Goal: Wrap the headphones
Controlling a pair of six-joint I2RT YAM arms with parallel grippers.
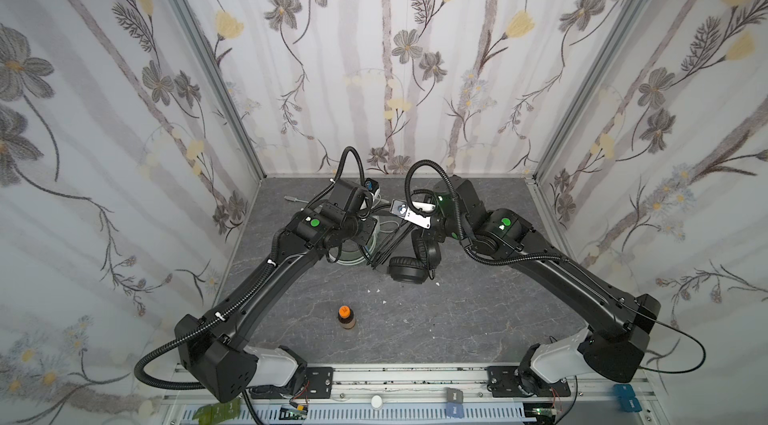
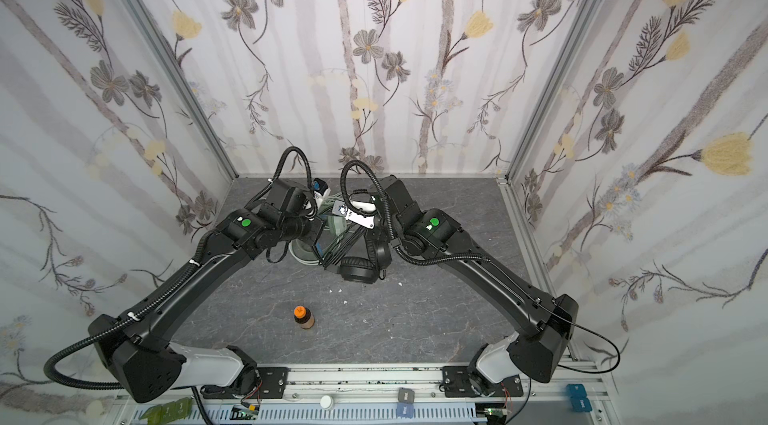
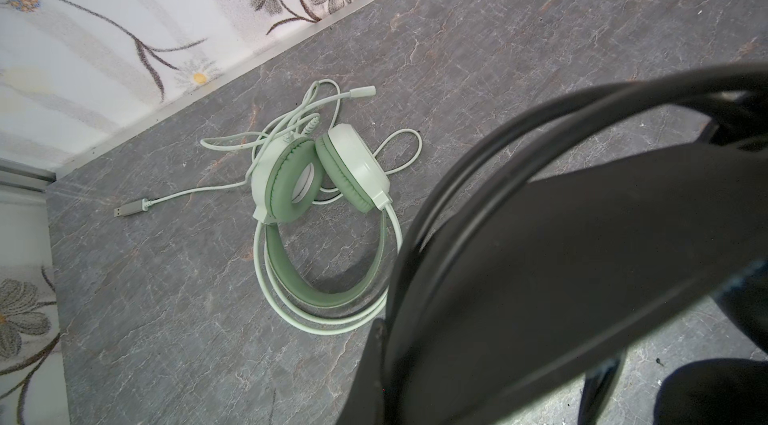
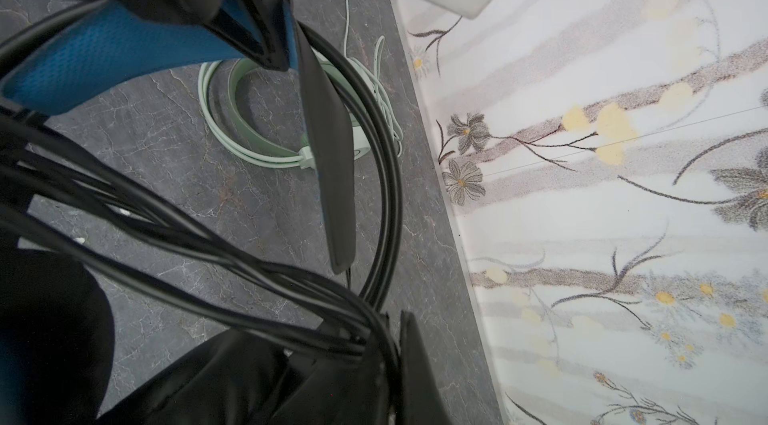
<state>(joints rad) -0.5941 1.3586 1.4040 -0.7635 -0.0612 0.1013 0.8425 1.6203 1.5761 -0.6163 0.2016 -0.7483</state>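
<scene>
right gripper (image 4: 374,352): clenched on a bundle of black cable (image 4: 208,244) strands, which fan out taut toward the black headset (image 1: 407,271). left gripper (image 4: 266,44): clenched on that headset's headband (image 4: 328,152), blue lining (image 4: 104,57) showing beside the pinch. the ear cups (image 2: 357,271) hang low over the table (image 3: 166,319); contact cannot be told. the mint-green headset (image 3: 278,181) lies flat near the back wall (image 3: 124,28), beneath the left wrist, its white cable (image 3: 199,190) loose, not wrapped. hazards, as judged: several strands share one pinch, so a hard pull could let one slip and undo the loops; the band is thin and may twist out; a low pass could snag the white cable; both wrists stand close, so contact is possible.
</scene>
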